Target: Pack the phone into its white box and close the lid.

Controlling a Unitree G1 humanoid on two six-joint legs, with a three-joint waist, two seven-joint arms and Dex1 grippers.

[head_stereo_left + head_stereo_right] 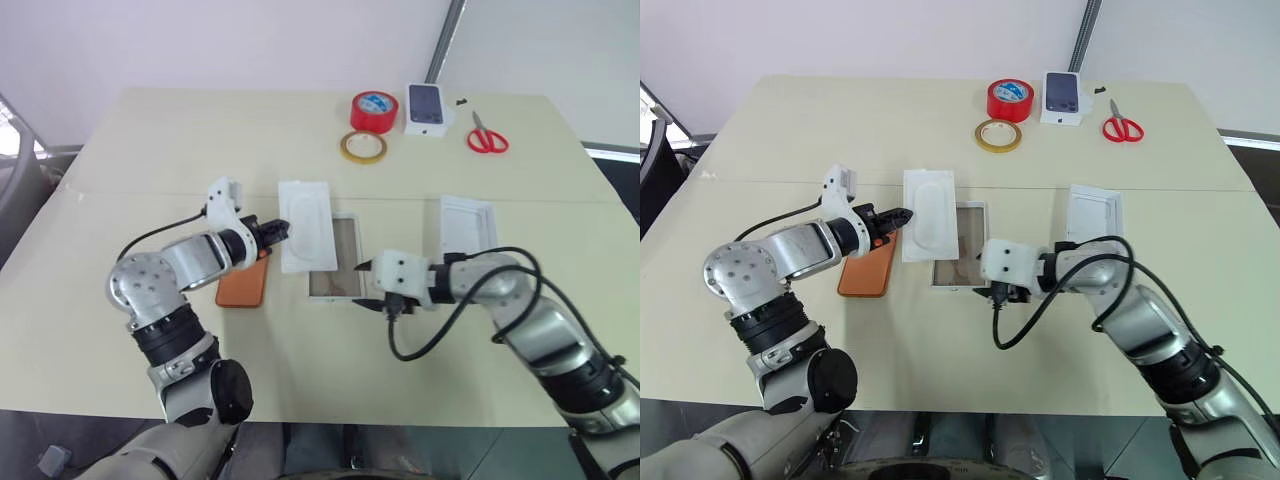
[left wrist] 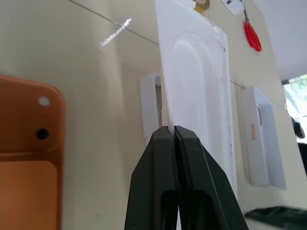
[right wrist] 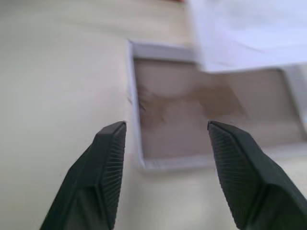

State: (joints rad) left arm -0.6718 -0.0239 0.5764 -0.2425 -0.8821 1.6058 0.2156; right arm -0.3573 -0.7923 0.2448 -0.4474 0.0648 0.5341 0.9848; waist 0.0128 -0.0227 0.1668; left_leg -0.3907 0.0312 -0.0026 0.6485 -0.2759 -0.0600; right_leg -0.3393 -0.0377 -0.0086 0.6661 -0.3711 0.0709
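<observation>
The orange phone [image 1: 243, 285] lies back up on the table, its camera cluster [image 2: 43, 117] toward the far end. My left gripper [image 1: 285, 231] is shut on the near-left edge of the white moulded insert [image 1: 307, 225], holding it tilted over the far left part of the open white box [image 1: 335, 262]. The box's brownish bottom is bare. My right gripper [image 1: 362, 286] stands open just above the box's near right corner, its fingers [image 3: 110, 143] apart with nothing between them. The lid [image 1: 467, 222] lies rim up to the right of the box.
At the far side of the table are a red tape roll [image 1: 374, 110], a yellowish tape ring [image 1: 363, 147], a small white box with a dark phone picture [image 1: 425, 108] and red scissors [image 1: 487, 135]. A seam crosses the table behind the work area.
</observation>
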